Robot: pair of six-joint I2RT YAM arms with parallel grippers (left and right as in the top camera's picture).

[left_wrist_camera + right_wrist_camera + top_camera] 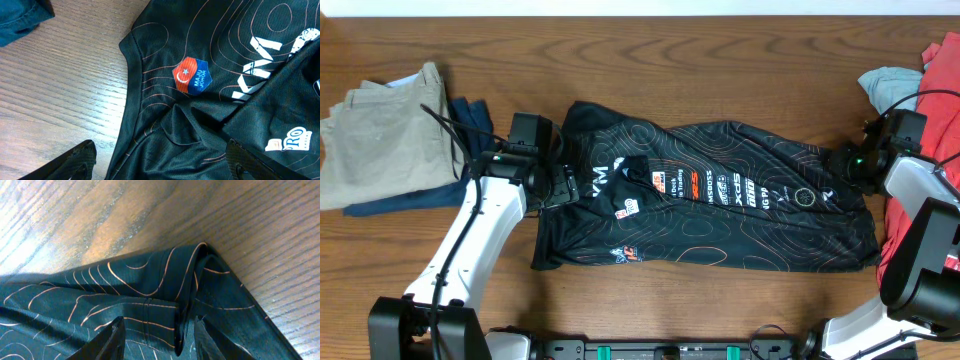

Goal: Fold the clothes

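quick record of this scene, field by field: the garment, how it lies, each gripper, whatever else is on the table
garment: black jersey, thin orange contour lines, white and red logos
lie: spread lengthwise on the wooden table, some layers overlapping
left gripper: open, over the jersey's left end near a red and blue badge
right gripper: at the jersey's right corner, fingers either side of a fabric fold; grip unclear
left of jersey: khaki trousers on a navy garment
right of jersey: pale blue garment, red garment
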